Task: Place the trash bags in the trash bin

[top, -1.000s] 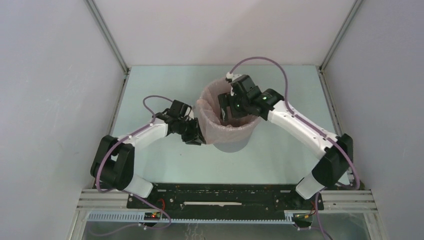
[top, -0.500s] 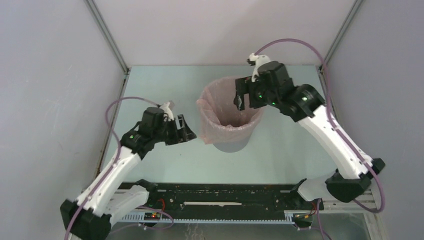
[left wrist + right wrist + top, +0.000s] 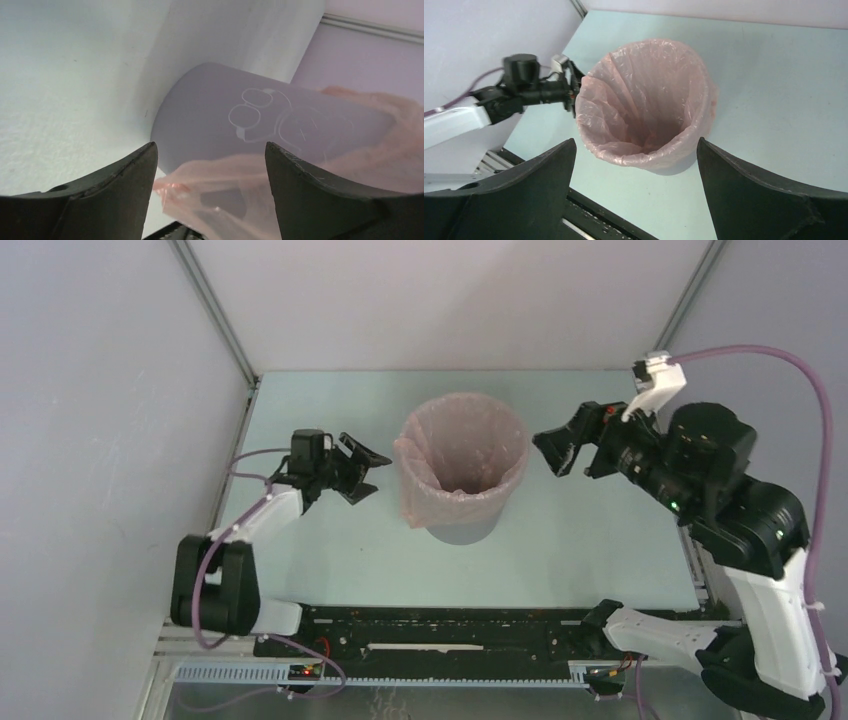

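The round grey trash bin (image 3: 462, 527) stands upright in the middle of the table. The pale-pink trash bag (image 3: 466, 455) lines its inside and is folded over the rim, with a flap hanging down the left side. My left gripper (image 3: 362, 469) is open and empty, low, just left of the bin. Its wrist view shows the bin wall (image 3: 220, 107) and the bag flap (image 3: 210, 185) beyond its fingers. My right gripper (image 3: 568, 448) is open and empty, raised to the right of the bin. Its wrist view looks down into the lined bin (image 3: 649, 105).
White enclosure walls with metal corner posts (image 3: 215, 315) surround the pale-green table (image 3: 330, 560). A black mounting rail (image 3: 440, 632) runs along the near edge. The left arm (image 3: 484, 107) shows in the right wrist view.
Both grippers have pulled away from the bin's rim. The right arm rose and swung far right; the left arm drew back left and rose a little. The bag stays draped over the rim.
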Tool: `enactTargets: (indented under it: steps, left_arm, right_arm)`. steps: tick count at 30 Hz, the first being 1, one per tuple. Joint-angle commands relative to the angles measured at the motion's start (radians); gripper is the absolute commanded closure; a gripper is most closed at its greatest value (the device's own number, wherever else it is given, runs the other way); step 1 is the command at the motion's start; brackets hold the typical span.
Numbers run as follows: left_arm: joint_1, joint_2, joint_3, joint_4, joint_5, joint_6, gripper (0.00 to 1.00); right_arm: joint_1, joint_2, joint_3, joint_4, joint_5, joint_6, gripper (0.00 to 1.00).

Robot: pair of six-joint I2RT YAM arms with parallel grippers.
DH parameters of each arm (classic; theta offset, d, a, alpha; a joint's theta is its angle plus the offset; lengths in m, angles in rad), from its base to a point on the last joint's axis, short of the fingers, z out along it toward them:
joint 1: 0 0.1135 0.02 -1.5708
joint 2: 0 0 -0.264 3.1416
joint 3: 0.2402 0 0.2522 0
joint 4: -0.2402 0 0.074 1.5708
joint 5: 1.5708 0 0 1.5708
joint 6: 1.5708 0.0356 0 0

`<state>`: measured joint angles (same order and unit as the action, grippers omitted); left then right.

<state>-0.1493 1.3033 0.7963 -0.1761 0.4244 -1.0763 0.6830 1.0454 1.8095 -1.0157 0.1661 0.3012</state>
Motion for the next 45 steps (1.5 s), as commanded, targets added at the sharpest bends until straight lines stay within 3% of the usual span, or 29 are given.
enactTargets:
  steps: [1,13,23,25,29,32,34,40,45]
  left_arm:
    - [-0.036,0.122,0.085,0.22,0.109,-0.208,0.17]
    - [-0.357,0.381,0.148,0.497,0.115,-0.438,0.24]
    - [-0.644,0.71,0.486,0.694,0.088,-0.737,0.25]
    - [-0.674,0.747,0.509,0.771,0.05,-0.804,0.26]
    - [-0.655,0.743,0.545,0.72,0.028,-0.74,0.26]
    - [-0.599,0.663,0.508,0.624,0.015,-0.605,0.25]
    - [-0.543,0.555,0.465,0.477,-0.009,-0.478,0.23]
    - [-0.365,0.083,0.389,0.048,-0.107,-0.191,0.12]
    - [-0.309,-0.2,0.627,-0.315,-0.335,0.109,0.1]
  right_arm:
    - [-0.007,-0.058,0.005,-0.027,0.037,0.057,0.0]
    - [-0.008,-0.153,-0.024,-0.076,0.073,0.113,0.0]
    - [-0.008,-0.176,-0.017,-0.091,0.078,0.116,0.0]
    - [-0.008,-0.182,-0.017,-0.094,0.084,0.117,0.0]
    - [-0.008,-0.19,-0.009,-0.101,0.094,0.119,0.0]
    - [-0.007,-0.189,-0.008,-0.098,0.101,0.121,0.01]
    - [-0.008,-0.181,0.002,-0.09,0.087,0.118,0.0]
    - [-0.008,-0.12,0.096,-0.079,0.097,0.127,0.0]
    - [-0.008,-0.059,0.218,-0.071,0.118,0.118,0.0]
